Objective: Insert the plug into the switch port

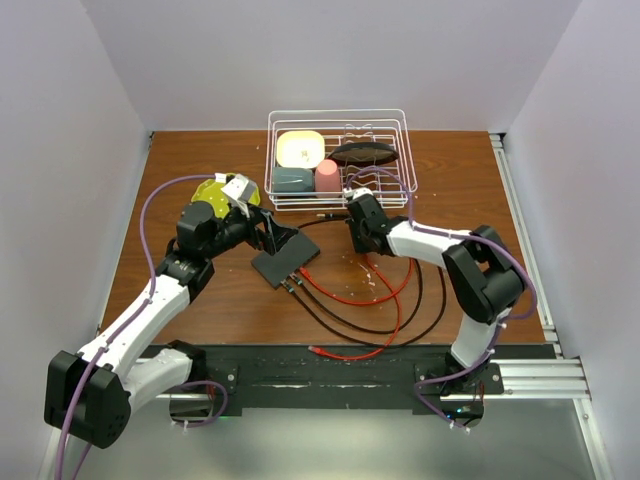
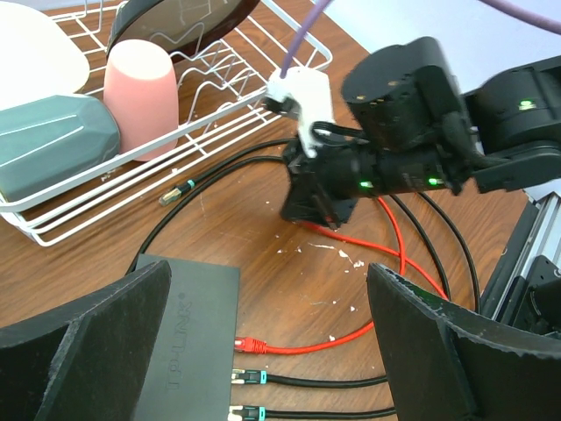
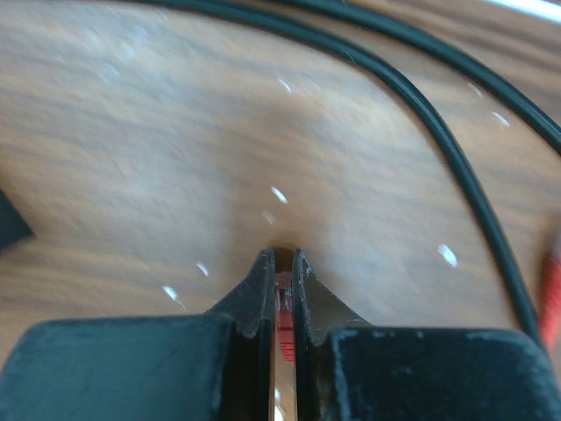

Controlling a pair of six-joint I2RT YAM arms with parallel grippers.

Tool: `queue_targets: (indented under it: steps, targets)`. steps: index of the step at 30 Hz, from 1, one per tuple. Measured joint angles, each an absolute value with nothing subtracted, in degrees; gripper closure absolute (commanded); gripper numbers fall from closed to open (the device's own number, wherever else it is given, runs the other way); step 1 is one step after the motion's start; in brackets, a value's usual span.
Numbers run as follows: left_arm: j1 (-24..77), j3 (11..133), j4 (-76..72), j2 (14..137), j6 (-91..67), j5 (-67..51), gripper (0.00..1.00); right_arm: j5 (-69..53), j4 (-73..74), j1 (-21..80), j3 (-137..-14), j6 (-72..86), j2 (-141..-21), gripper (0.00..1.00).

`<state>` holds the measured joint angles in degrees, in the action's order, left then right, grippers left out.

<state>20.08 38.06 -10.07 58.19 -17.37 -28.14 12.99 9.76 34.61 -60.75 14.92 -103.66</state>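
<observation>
Top, left-wrist and right-wrist views of the workspace. The switch lies flat on the wooden table, just in front of the white wire dish rack and directly below the left gripper. Its socket edge faces the near right side of the table. In the left-wrist view one red connector and two black connectors sit in adjacent sockets. The left gripper's jaws stand wide apart and hold nothing, with one finger above the switch top and the other over bare table. The right gripper is just right of the switch and apart from it, tip down at the table surface. In the right-wrist view its fingers are closed to a narrow slit, pinching the red plug between them. A red cable and black cables loop across the table between the switch and the right arm. A loose black lead with a teal-tipped plug lies beside the rack. The rack holds a pink cup, a grey-green container, a pale bowl and a dark oval dish.
</observation>
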Motion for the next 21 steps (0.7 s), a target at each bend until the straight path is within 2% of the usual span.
queue_targets:
  steps: [7, 13, 21]
  targets:
    - [20.1, 38.1, -10.1, 58.2, -17.4, -28.1, 0.02, 17.4, 14.4, 34.6, -57.4, 14.5, -88.6, 1.0]
    - [20.1, 38.0, -10.5, 58.6, -17.4, -28.4, 0.02, 15.3, 12.8, 34.6, -57.1, 14.0, -73.3, 1.0]
    - [20.1, 37.3, -15.6, 59.5, -19.1, -33.4, 0.05, 4.8, 8.7, 35.8, -54.6, 13.5, -69.1, 1.0]
